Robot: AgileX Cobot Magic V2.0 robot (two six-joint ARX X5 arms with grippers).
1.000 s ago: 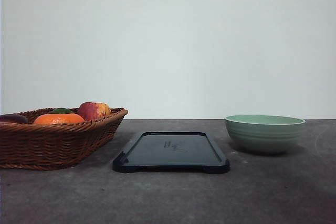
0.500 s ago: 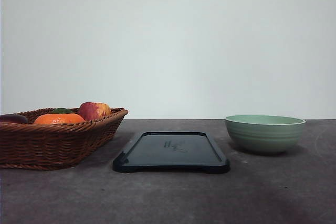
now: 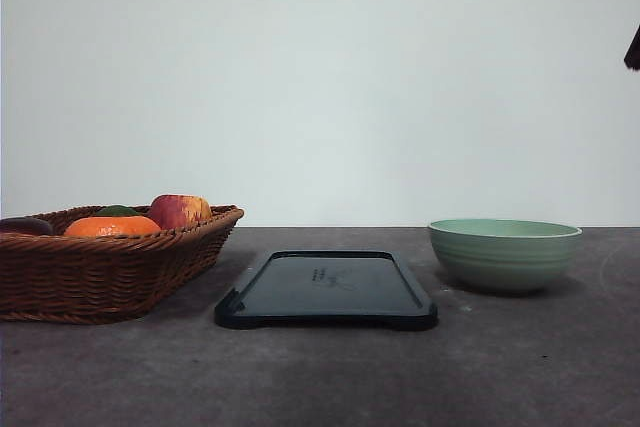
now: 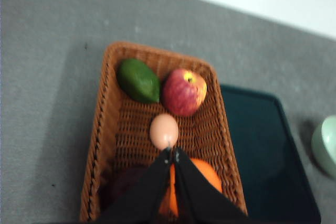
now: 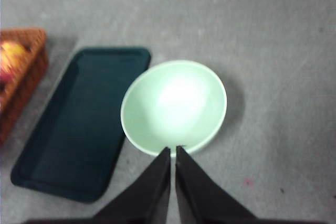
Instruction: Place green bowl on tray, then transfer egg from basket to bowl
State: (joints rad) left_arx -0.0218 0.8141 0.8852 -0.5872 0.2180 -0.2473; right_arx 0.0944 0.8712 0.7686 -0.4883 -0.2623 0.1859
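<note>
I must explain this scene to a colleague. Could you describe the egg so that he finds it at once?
Look in the brown wicker basket beside the dark tray. The egg lies near its middle, between the red apple and the orange. It is the only pale beige, smooth oval there.

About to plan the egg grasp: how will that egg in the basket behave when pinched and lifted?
The egg is smooth and rounded, so it may slip out of narrow fingers. It lies loose on the basket weave, apart from the apple, so a nudge could roll it. If real, its shell is probably fragile.
</note>
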